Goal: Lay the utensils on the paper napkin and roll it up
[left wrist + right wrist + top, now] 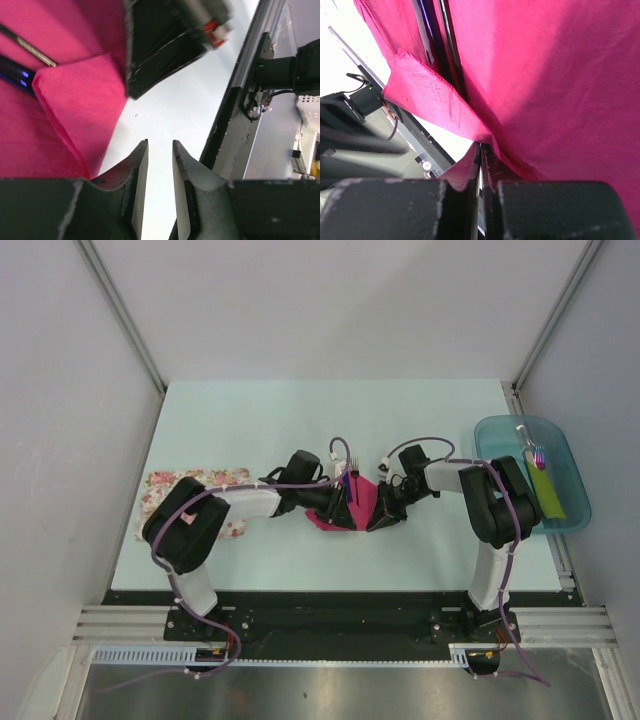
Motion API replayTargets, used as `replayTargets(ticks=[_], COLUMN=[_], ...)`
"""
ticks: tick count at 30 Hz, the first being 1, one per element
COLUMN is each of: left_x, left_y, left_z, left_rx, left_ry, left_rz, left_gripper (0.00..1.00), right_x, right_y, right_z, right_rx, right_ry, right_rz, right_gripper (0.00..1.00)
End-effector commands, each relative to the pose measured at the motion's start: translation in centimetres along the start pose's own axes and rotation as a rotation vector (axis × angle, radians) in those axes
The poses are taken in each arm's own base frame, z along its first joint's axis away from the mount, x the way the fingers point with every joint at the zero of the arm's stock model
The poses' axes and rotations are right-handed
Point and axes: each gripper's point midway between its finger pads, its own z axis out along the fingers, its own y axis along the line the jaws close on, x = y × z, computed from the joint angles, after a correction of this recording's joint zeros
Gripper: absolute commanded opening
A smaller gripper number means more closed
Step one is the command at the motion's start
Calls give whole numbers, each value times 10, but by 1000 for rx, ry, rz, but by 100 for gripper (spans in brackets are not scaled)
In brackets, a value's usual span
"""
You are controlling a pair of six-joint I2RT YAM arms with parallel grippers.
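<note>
The magenta paper napkin [352,508] lies mid-table, partly folded over the utensils. A black fork [341,469] sticks out at its far edge, with a dark blue piece [350,490] beside it. My left gripper [338,508] is at the napkin's left side; in the left wrist view its jaws [160,142] stand open and empty, just off the napkin's edge [75,110]. My right gripper [379,519] is shut on the napkin's fold [445,110]; its tips [481,146] pinch the paper. Dark utensil handles [446,45] lie under the fold.
A white floral cloth [163,492] lies at the left, under my left arm. A teal tray [500,430] at the right holds a couple of utensils and a yellow-green strip [546,492]. The black table rail [235,115] runs close by.
</note>
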Motion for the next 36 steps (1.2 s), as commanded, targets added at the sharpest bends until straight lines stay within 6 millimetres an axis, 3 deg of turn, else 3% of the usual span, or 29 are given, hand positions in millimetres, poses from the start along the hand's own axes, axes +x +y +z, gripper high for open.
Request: replayTargets(ticks=[1, 11, 22, 25, 32, 36], left_x=[-3, 0, 23, 24, 24, 24], left_y=[1, 49, 73, 73, 73, 73], left_z=[10, 10, 15, 15, 13, 13], left_rx=[43, 10, -18, -19, -29, -32], left_ry=[4, -19, 23, 25, 27, 26], left_rz=[-43, -195, -280, -275, -262, -259], left_gripper=[30, 26, 22, 21, 21, 21], right_x=[-9, -5, -1, -5, -24, -28], right_y=[4, -4, -15, -7, 35, 35], right_z=[-4, -4, -11, -15, -14, -12], right_rx=[-15, -9, 11, -10, -77, -67], right_ry=[-26, -21, -16, -28, -76, -82], right_rz=[0, 15, 10, -8, -108, -112], right_gripper=[6, 5, 6, 6, 8, 8])
